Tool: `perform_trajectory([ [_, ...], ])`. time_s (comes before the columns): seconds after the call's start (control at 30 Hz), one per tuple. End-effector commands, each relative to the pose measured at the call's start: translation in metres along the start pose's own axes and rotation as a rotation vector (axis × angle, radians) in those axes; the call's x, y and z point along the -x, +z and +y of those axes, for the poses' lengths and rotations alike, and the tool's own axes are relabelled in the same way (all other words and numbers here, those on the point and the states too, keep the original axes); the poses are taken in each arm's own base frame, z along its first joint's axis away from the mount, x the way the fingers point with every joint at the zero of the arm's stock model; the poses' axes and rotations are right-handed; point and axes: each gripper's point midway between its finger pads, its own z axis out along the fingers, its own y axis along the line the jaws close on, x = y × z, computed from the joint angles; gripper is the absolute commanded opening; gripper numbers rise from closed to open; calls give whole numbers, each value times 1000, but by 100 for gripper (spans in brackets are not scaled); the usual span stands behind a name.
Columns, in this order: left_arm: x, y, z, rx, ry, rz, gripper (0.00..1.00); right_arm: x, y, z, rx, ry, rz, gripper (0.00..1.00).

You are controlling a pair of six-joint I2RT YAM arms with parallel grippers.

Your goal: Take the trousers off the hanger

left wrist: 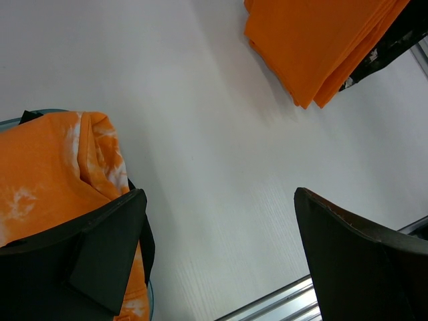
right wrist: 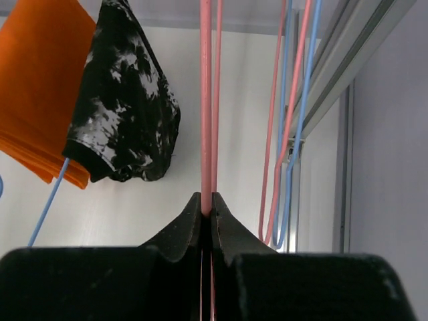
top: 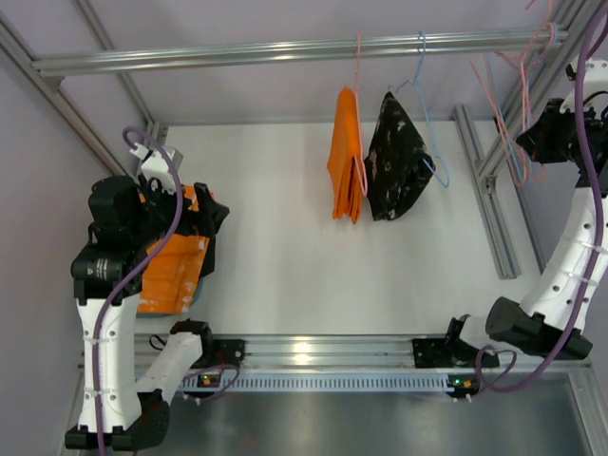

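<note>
Logging left to right.

Noted left jaws released: spread wide, gripping nothing, poised just above trousers (top: 169, 277). Found trousers crumpled in a teal-rimmed tub (left wrist: 12, 121) at left edge of bench (top: 285, 256). Orange with whitish blotches, on no hanger.

Mid-bench: saw a plain orange cloth (top: 345, 157) hanging from rail (top: 285, 47). Saw a black speckled garment (top: 399, 161) just beside it on the right. Touched by neither arm.

Far right: noted right jaws clenched on hanger (right wrist: 206, 100), pinching two thin pink wire runs. Saw no cloth on that wire. Saw spare pink and blue hangers (right wrist: 287, 134) bunched just beside it, near rail end. Cannot tell whether hook of held hanger sits over rail.

Judged: removal itself looks done. Remaining step probably parking bare hanger among spares and letting go.

To do that well:
- Confirm hook is seated over rail before easing grip; otherwise expect hanger to drop to bench.
- Open right jaws slowly and only enough to free both wire runs.
- Withdraw straight back along the wire's line, not sideways, to avoid snagging neighbouring pink and blue wires.
- Keep wrist level while backing off, to avoid twisting the thin wire or swinging it into the black garment.
- Hold left jaws high and apart, clear of trousers, to avoid dragging cloth out of tub.
</note>
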Motion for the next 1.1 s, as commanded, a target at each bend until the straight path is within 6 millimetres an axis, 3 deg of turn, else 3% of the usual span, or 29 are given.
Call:
perform_trajectory([
  [0.0, -1, 2, 3, 10, 7, 7, 98, 14, -5, 4, 98, -86, -48, 0],
  [0.33, -4, 4, 5, 13, 3, 19, 98, -15, 14, -30, 71, -35, 33, 0],
  [0.63, -10, 8, 9, 25, -11, 47, 98, -41, 21, -43, 26, -6, 86, 0],
  [0.9, -13, 8, 9, 27, -13, 55, 98, -36, 24, -51, -27, 13, 47, 0],
  [1.0, -10, 5, 7, 23, 1, 41, 98, -21, 18, -44, 10, 9, -15, 0],
  [1.07, -11, 3, 9, 35, 8, 38, 98, -3, 8, -29, 75, -7, -93, 0],
])
